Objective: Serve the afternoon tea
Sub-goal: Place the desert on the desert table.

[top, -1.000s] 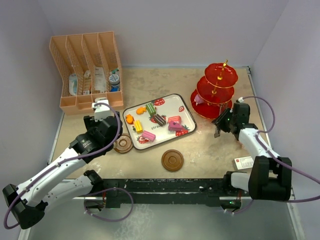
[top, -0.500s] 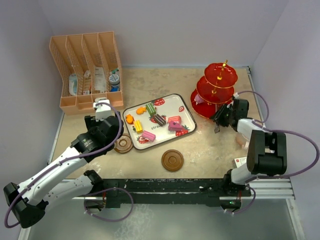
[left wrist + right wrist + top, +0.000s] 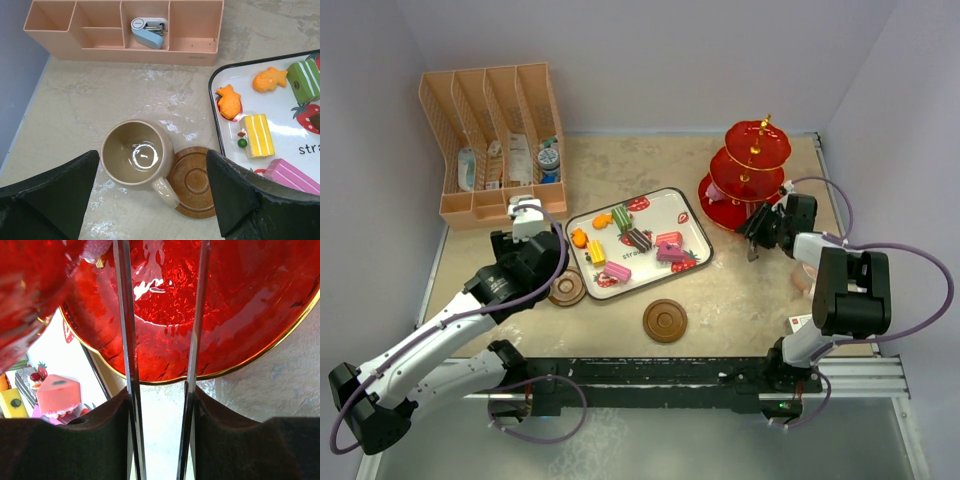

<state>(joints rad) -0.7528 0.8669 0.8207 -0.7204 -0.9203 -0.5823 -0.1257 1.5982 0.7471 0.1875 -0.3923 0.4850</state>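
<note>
My left gripper (image 3: 152, 156) (image 3: 525, 262) is open and hangs over the tan mug (image 3: 136, 155), one finger on each side, not touching it. The mug stands upright against a brown saucer (image 3: 196, 181) (image 3: 566, 288), its handle lying over the saucer's rim. A second saucer (image 3: 665, 321) lies nearer the front. My right gripper (image 3: 160, 396) (image 3: 770, 232) is shut on the metal tongs (image 3: 123, 315), whose arms reach over the bottom tier of the red three-tier stand (image 3: 165, 300) (image 3: 750, 170). Toy cakes (image 3: 638, 238) lie on a white tray (image 3: 660, 208). The pink mug (image 3: 804, 277) is mostly hidden behind my right arm.
The peach divided rack (image 3: 490, 140) (image 3: 125, 30) stands at the back left. A small white box (image 3: 805, 325) lies at the front right. Walls close in the left, back and right sides.
My right gripper moved up to the stand with the tongs, its elbow folding in. The stand shifted slightly left and looks tilted. The left arm barely moved.
</note>
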